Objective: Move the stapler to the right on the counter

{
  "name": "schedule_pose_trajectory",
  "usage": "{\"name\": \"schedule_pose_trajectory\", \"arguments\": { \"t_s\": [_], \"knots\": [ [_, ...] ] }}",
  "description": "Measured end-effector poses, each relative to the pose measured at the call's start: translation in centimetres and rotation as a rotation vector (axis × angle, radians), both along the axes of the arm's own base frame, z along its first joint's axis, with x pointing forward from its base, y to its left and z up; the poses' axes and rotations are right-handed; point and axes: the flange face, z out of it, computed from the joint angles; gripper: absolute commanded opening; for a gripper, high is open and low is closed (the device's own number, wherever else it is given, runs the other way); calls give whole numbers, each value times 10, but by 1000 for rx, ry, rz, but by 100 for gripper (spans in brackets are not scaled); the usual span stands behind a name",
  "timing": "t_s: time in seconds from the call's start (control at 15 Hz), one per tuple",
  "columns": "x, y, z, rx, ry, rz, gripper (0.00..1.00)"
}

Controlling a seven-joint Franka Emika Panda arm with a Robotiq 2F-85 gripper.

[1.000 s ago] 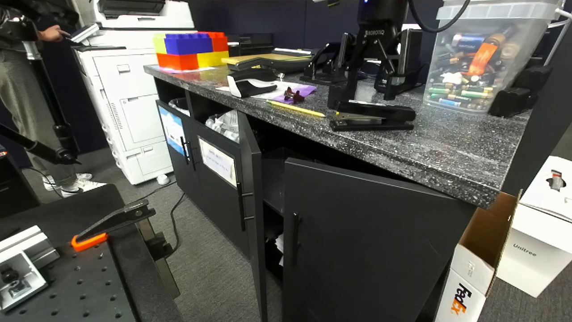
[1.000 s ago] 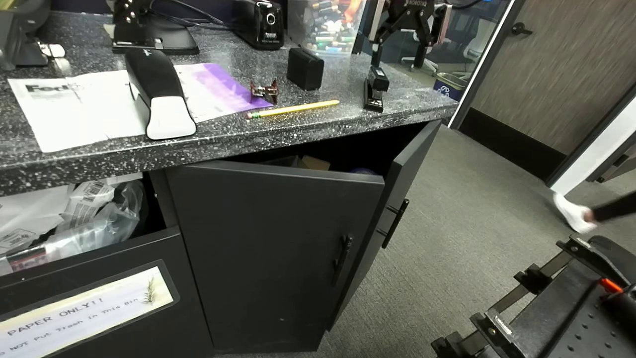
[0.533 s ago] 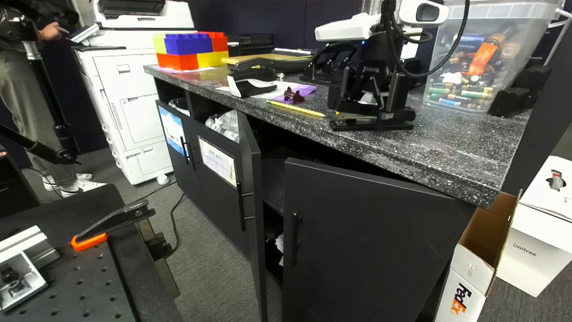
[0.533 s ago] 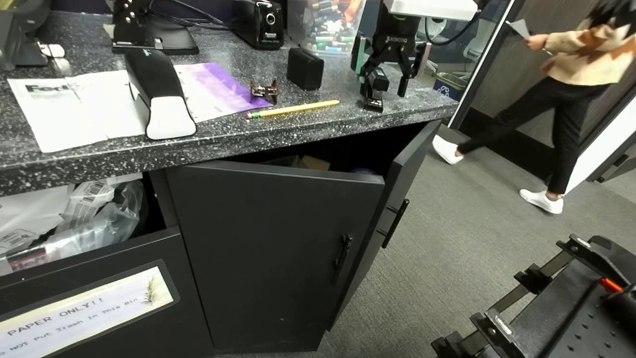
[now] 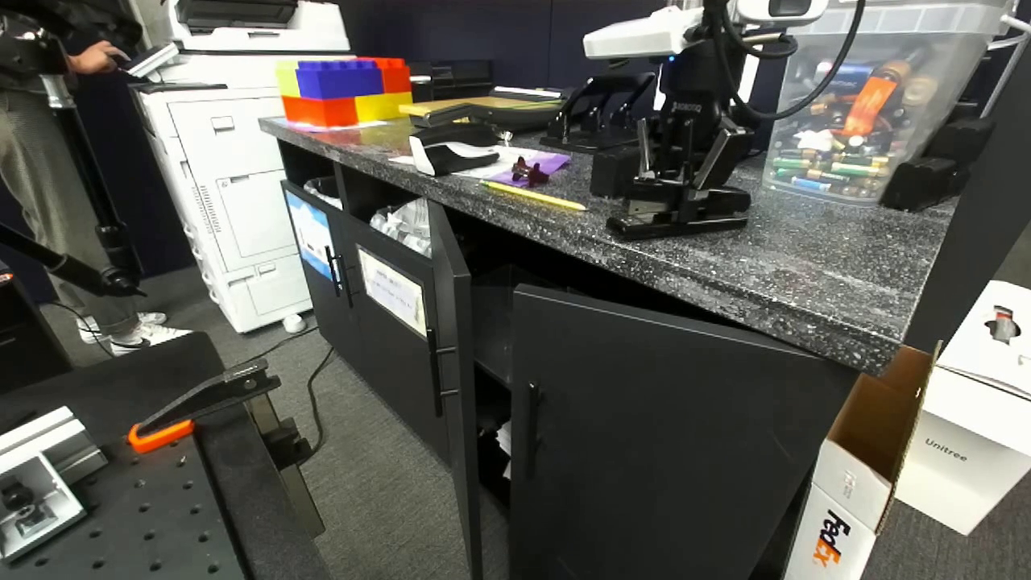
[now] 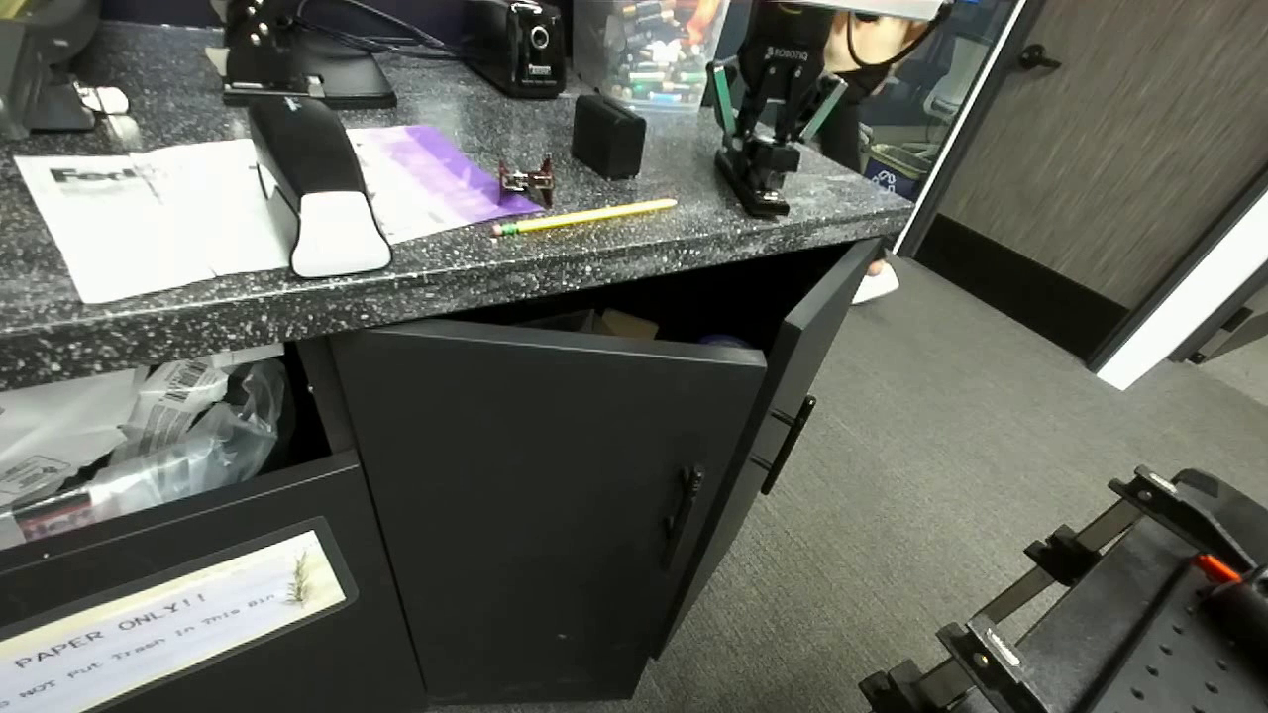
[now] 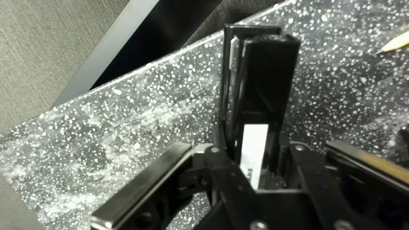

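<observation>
Stapler (image 7: 263, 89) near the front edge of the counter (image 5: 813, 250), apparently resting on it and turned slightly from where it lay a moment ago; the gripper (image 7: 251, 139), then spread around it, has drawn in tight on both sides. The grasp looks made, so the move could begin; in both exterior views, right leads away from the pencil (image 6: 586, 217) and black block (image 6: 606, 137)

Yellow pencil (image 6: 584, 217) just beside a purple-and-white paper (image 6: 404, 183), clear bin (image 5: 894, 19) of batteries (image 5: 874, 170), colored blocks (image 5: 342, 90), white printer (image 5: 229, 153).
</observation>
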Motion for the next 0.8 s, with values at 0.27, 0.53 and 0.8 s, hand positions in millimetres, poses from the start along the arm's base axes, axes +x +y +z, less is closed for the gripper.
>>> {"name": "schedule_pose_trajectory", "arguments": {
  "t_s": [0.27, 0.53, 0.8],
  "knots": [
    [-2, -53, 12, -14, 55, -7, 9],
    [-8, -143, 27, 0, 122, 36, 9],
    [-14, -196, 14, 14, 154, 45, 9]
  ]
}}
